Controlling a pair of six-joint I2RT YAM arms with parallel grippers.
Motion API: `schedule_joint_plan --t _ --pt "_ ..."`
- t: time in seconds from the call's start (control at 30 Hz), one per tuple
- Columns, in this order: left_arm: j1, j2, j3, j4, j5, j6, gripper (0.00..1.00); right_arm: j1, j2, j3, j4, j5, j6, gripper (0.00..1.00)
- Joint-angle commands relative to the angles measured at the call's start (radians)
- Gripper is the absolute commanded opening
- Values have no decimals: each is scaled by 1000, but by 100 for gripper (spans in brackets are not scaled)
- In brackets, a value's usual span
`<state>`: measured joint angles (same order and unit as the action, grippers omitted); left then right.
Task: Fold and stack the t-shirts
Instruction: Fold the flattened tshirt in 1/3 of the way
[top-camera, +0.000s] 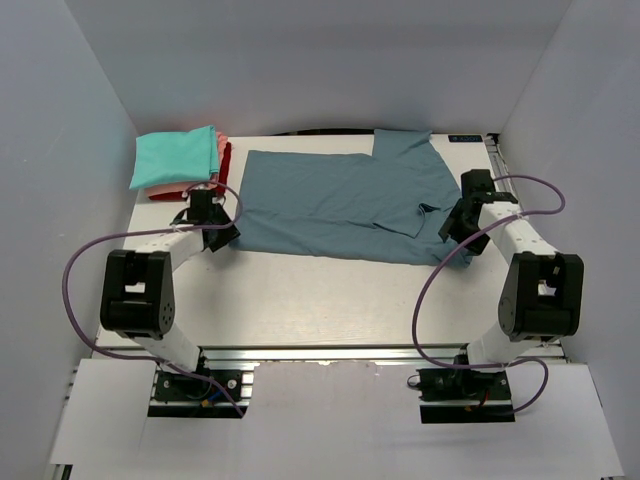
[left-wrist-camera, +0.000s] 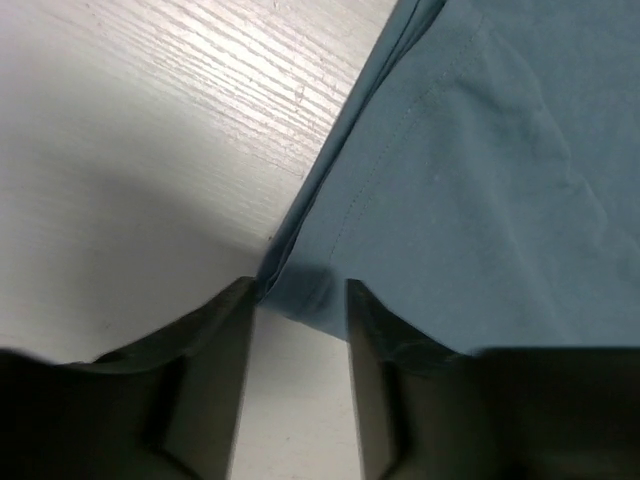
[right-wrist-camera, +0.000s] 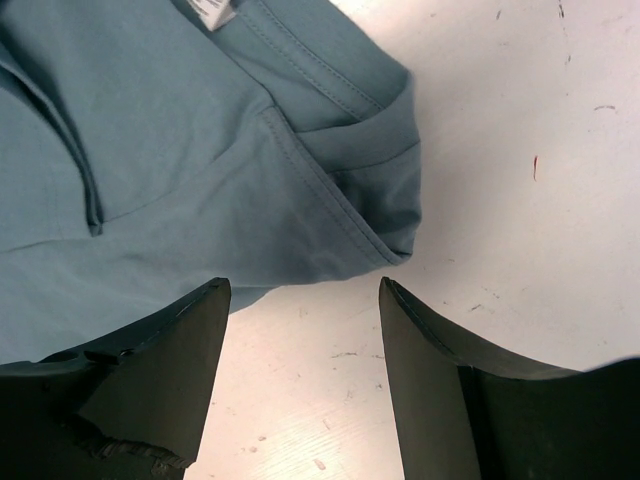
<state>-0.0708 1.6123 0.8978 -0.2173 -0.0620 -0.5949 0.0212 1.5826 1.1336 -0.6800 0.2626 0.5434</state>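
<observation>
- I see the slate-blue t-shirt (top-camera: 340, 200) spread on the table (top-camera: 330, 300), lying between my two arms.
- My left pincer (left-wrist-camera: 300, 298) is parted, with the shirt's near-left corner lying between its tips.
- My right pincer (right-wrist-camera: 305, 290) gapes wide over bare table just beside the collar end, holding nothing.
- The teal tee (top-camera: 172, 160), folded, lies at the table's far-left corner.

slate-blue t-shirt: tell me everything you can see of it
The slate-blue t-shirt is soft matte cloth with stitched hems, lying flat and partly folded on the table. A white tag shows at its neck. Its near-left corner sits between the open left gripper's fingertips; the right gripper is open by its right edge.
</observation>
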Motion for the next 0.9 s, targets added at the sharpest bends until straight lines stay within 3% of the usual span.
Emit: schedule_joint_plan --t 0.0,0.07,0.1,0.17,0.23,0.53,0.6,0.63,0.73,0.87 --pt "-17 24 6 19 31 -11 49 -10 -12 -21 25 18 32 68" --pt "-21 50 13 12 31 -11 43 -9 2 -32 28 21 33 67" --pt "-24 60 16 3 36 -8 31 -9 8 -37 36 20 35 67" --pt "-32 81 21 -7 34 -3 20 -9 17 -47 43 15 38 67" --pt "-38 86 18 -13 31 1 0 -41 36 -54 54 15 47 67" --pt "-50 44 -17 -62 -32 21 0 -67 135 -60 80 -13 78 66" --pt "-50 32 -28 -74 -47 24 0 -69 157 -64 97 -6 76 58" --pt "-50 18 -46 -74 -50 27 0 -70 160 -70 103 -6 76 38" --pt "-50 -5 -66 -97 -68 29 0 -75 162 -86 105 -10 76 0" --pt "-50 -74 -126 -128 -108 12 0 -75 136 -101 88 -5 75 0"
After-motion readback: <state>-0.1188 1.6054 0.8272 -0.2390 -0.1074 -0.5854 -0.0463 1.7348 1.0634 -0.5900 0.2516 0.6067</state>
